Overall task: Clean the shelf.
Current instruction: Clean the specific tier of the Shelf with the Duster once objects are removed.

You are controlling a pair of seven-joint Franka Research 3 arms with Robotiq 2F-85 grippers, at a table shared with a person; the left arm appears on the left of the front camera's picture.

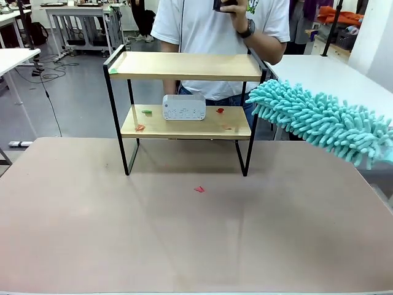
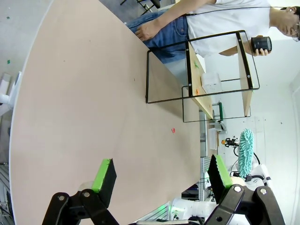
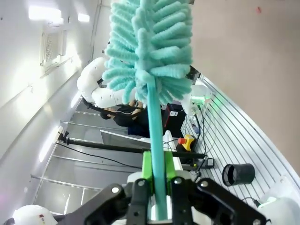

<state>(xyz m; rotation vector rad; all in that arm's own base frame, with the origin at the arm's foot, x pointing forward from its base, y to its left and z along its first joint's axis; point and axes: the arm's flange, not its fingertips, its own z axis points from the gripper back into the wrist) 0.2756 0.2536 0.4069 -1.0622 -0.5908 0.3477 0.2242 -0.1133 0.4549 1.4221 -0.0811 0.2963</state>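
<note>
The shelf (image 1: pixel 184 66) stands on the table (image 1: pixel 92 233), towards its far edge, with a person (image 1: pixel 215 24) right behind it. A white box (image 1: pixel 183 107) sits mid lower board among small scraps (image 1: pixel 220 110). One red scrap (image 1: pixel 199 189) lies on the table in front of the shelf. A teal duster (image 1: pixel 325 123) reaches the shelf's right side between the boards; contact is unclear. The right gripper (image 3: pixel 158 183) is clamped on the duster's handle. The left gripper (image 2: pixel 161 176) hangs well apart from the shelf, fingers spread, empty.
</note>
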